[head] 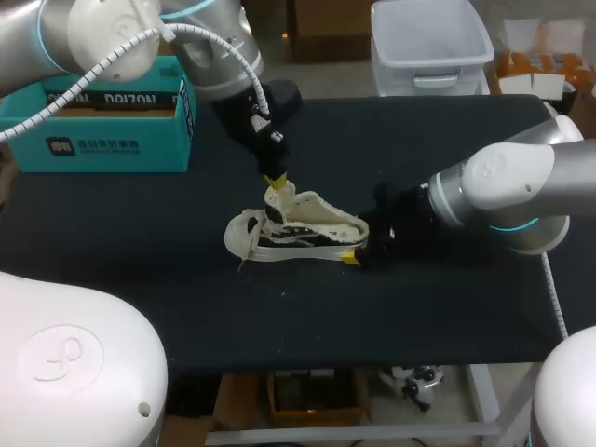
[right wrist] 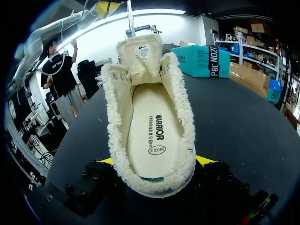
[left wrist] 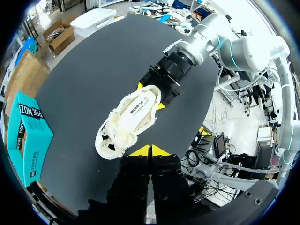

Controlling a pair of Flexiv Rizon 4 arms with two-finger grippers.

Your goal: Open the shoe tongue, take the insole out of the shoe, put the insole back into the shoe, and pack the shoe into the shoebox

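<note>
Canvas sneaker (head: 298,233) light, floppy. Insole (right wrist: 152,136) thin, bendy: pinch at heel edge. Right pincer (right wrist: 155,164) clamps heel. Left pincer (left wrist: 150,151) closed above tongue (right wrist: 140,54).

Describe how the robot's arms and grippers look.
The left arm and right arm are silver-grey with rounded white joint caps, teal rings and white coiled cables. The left gripper and right gripper are black with yellow tips.

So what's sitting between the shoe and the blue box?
Nothing is there, only bare black table between the shoe and the box. The head view shows that stretch most plainly.
</note>
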